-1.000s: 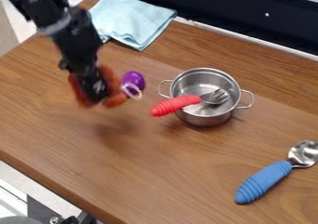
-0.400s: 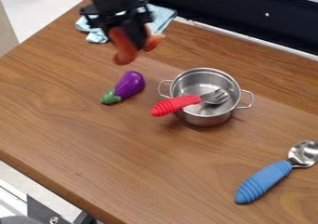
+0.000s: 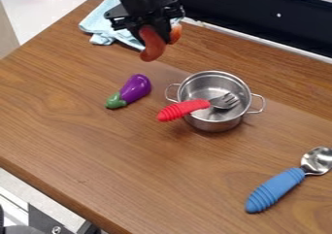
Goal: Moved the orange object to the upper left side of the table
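Note:
The black gripper (image 3: pixel 157 38) hangs over the upper left part of the table (image 3: pixel 77 131), in front of the blue cloth. It is shut on the orange object (image 3: pixel 153 44), a curved orange-red piece whose lower end hangs down. A lighter orange part shows on the right side of the fingers, and the middle is hidden by them. Gripper and object appear raised above the wood, up and left of the pot.
A purple toy eggplant (image 3: pixel 134 88) lies left of the metal pot (image 3: pixel 216 122). A red-handled fork (image 3: pixel 175 110) rests across the pot's rim. The blue-handled spoon (image 3: pixel 275 190) is at the lower right. Behind the gripper lies a light blue cloth (image 3: pixel 97 20).
The gripper, holding the orange object, has moved from beside the eggplant up and to the right toward the back edge. The eggplant has come fully into view; pot, fork and spoon are unmoved.

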`<state>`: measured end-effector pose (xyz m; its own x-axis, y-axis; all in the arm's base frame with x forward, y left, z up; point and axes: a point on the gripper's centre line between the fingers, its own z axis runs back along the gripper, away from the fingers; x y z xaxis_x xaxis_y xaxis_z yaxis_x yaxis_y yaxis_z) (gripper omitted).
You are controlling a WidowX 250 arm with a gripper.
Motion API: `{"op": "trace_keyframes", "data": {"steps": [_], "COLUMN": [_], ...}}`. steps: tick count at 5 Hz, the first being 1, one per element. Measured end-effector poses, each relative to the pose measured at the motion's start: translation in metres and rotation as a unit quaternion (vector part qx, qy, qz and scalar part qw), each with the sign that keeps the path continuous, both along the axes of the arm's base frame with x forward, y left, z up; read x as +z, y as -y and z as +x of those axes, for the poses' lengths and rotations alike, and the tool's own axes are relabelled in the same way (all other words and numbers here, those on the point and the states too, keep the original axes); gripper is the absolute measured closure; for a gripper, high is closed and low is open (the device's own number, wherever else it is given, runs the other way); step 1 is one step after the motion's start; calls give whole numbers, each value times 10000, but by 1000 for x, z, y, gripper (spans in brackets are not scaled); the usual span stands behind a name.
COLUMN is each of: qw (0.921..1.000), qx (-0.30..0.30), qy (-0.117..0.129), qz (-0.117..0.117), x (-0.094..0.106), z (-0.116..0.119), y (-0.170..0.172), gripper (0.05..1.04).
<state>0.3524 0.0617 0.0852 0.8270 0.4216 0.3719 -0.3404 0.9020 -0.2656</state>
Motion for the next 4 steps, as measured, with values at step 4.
{"op": "trace_keyframes", "data": {"steps": [4], "qw": [9973], "qx": [-380], "qy": [-513], "qz": [364], "x": [-40], "z": [35], "y": [19], "gripper": [617]}}
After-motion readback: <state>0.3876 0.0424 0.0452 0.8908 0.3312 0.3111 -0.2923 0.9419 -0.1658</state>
